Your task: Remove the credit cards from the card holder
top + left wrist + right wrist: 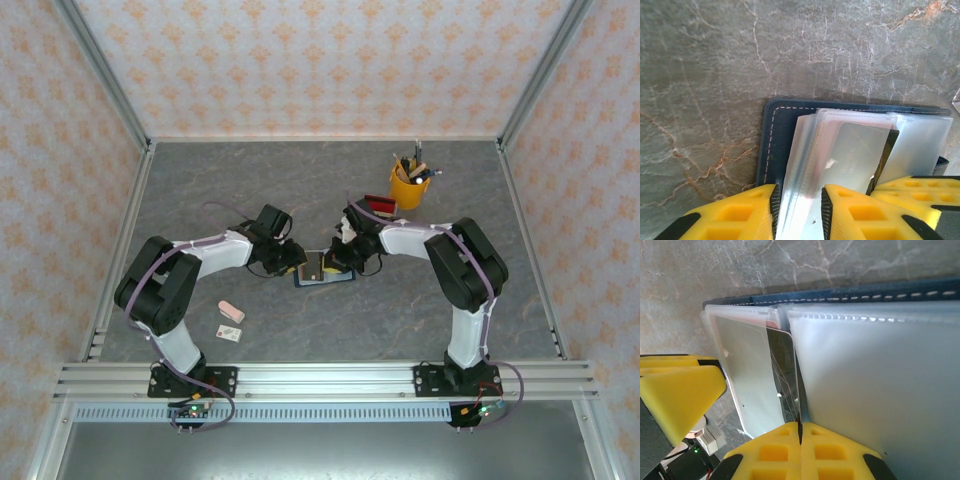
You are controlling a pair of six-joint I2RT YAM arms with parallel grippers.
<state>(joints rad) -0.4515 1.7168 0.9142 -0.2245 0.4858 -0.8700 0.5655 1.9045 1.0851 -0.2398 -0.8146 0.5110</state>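
The dark navy card holder [325, 270] lies open on the table between my two grippers. Its clear sleeves [840, 150] fan out over the blue cover [782, 130]. A greyish credit card [860, 150] sits inside one sleeve, with its dark edge [888, 150] sticking out. My left gripper [799, 192] is open, fingers apart on either side of the sleeve bundle. My right gripper [800, 426] is shut on the thin edge of the card. The grey card [747, 375] shows to its left. From above, the left gripper [293, 262] and right gripper [345, 262] flank the holder.
A yellow cup of pens [410, 185] and a clear tray with a red part [378, 207] stand behind the right arm. A pink block [231, 312] and a small white card [229, 333] lie near the left arm's base. Metal rails edge the table.
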